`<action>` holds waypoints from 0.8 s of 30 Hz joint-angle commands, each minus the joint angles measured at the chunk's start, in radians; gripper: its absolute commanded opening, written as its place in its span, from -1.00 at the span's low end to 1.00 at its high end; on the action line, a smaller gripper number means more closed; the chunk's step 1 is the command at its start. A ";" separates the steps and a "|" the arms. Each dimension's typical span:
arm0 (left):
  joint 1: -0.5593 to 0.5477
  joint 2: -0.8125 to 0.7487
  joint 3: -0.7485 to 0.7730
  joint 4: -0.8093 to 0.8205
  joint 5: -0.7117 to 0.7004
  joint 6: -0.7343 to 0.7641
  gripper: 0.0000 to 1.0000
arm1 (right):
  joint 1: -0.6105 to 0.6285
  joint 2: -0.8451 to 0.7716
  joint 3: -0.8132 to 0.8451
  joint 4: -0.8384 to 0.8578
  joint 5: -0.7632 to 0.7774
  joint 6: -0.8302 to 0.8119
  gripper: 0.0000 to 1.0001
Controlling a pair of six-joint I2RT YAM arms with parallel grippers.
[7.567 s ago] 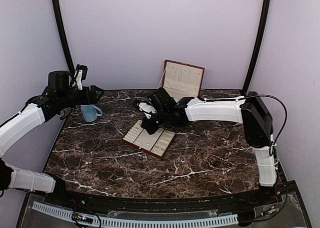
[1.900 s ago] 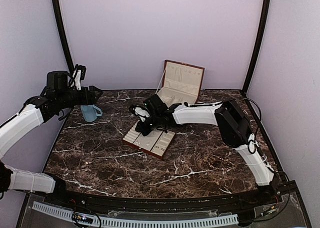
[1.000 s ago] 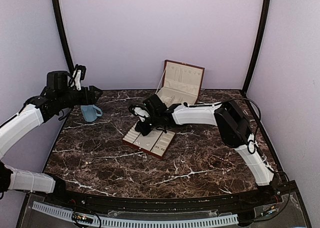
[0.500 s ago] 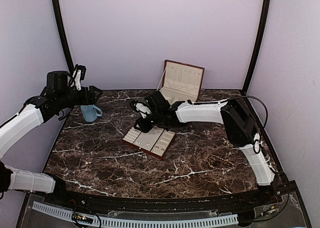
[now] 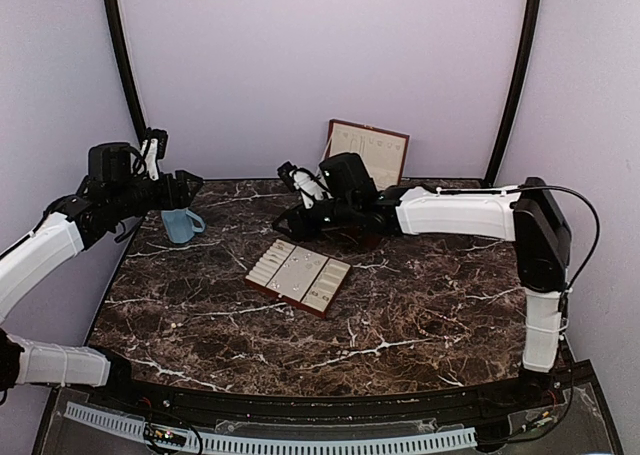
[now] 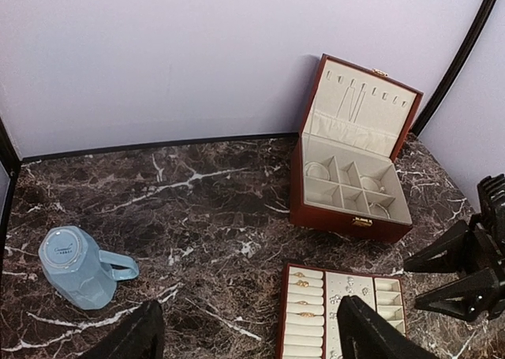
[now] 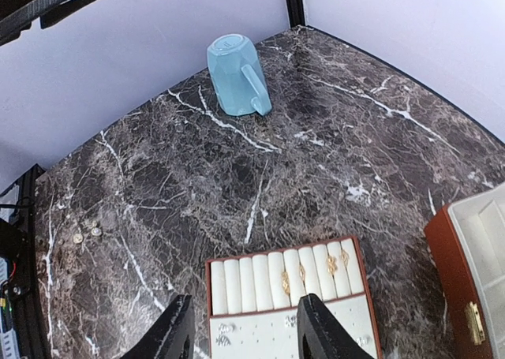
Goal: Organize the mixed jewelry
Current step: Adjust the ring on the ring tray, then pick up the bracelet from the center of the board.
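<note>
The mixed jewelry shows as gold rings (image 7: 316,270) tucked in the roll slots of the cream-lined tray (image 7: 238,286) and tiny silver pieces (image 6: 345,294) on its flat pad. Two small loose pieces (image 7: 87,233) lie on the marble to the left. My right gripper (image 7: 246,334) hovers open above the tray's roll side (image 5: 287,223), with nothing between its fingers. High above the blue cup (image 5: 180,225), my left gripper (image 5: 190,183) is open and empty. Its fingers (image 6: 132,337) frame the tray (image 6: 304,331) from far off.
The red-brown hinged box (image 5: 367,151) stands open at the back, with bracelets in its compartments (image 6: 319,170). The blue cup (image 6: 75,266) stands upside down at the back left. Purple walls and black posts close in the marble table (image 5: 400,315).
My right gripper has opened, risen off the tray and drawn back toward the box. The left arm has hardly moved.
</note>
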 commanded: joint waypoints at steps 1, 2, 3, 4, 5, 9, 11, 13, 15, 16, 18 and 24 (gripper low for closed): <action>0.005 -0.057 -0.031 0.067 -0.019 0.016 0.57 | 0.005 -0.146 -0.151 0.101 0.031 0.055 -0.06; 0.005 -0.065 -0.034 0.073 -0.019 0.019 0.57 | 0.004 -0.178 -0.182 0.103 0.044 0.061 -0.04; 0.005 -0.069 -0.043 0.086 -0.018 0.023 0.58 | 0.002 -0.206 -0.214 0.105 0.059 0.067 -0.03; 0.005 -0.078 -0.049 0.095 -0.014 0.023 0.58 | 0.001 -0.235 -0.246 0.106 0.074 0.072 -0.03; 0.005 -0.081 -0.060 0.110 -0.009 0.026 0.59 | -0.002 -0.263 -0.276 0.107 0.096 0.079 -0.02; 0.005 -0.086 -0.075 0.130 -0.006 0.038 0.64 | -0.022 -0.364 -0.397 0.117 0.140 0.114 -0.01; 0.005 -0.077 -0.075 0.125 -0.009 0.045 0.67 | -0.042 -0.410 -0.451 0.118 0.157 0.138 -0.01; 0.005 -0.065 -0.070 0.117 -0.020 0.051 0.69 | -0.066 -0.450 -0.500 0.113 0.173 0.163 -0.01; 0.005 -0.053 -0.066 0.107 -0.039 0.054 0.70 | -0.097 -0.495 -0.543 0.101 0.191 0.183 -0.01; 0.005 -0.051 -0.063 0.103 -0.045 0.055 0.71 | -0.111 -0.511 -0.570 0.092 0.204 0.192 0.00; 0.005 -0.042 -0.057 0.095 -0.060 0.057 0.72 | -0.135 -0.537 -0.597 0.057 0.236 0.204 0.00; 0.005 0.013 0.026 0.037 -0.035 0.055 0.74 | -0.212 -0.563 -0.635 -0.081 0.355 0.238 -0.01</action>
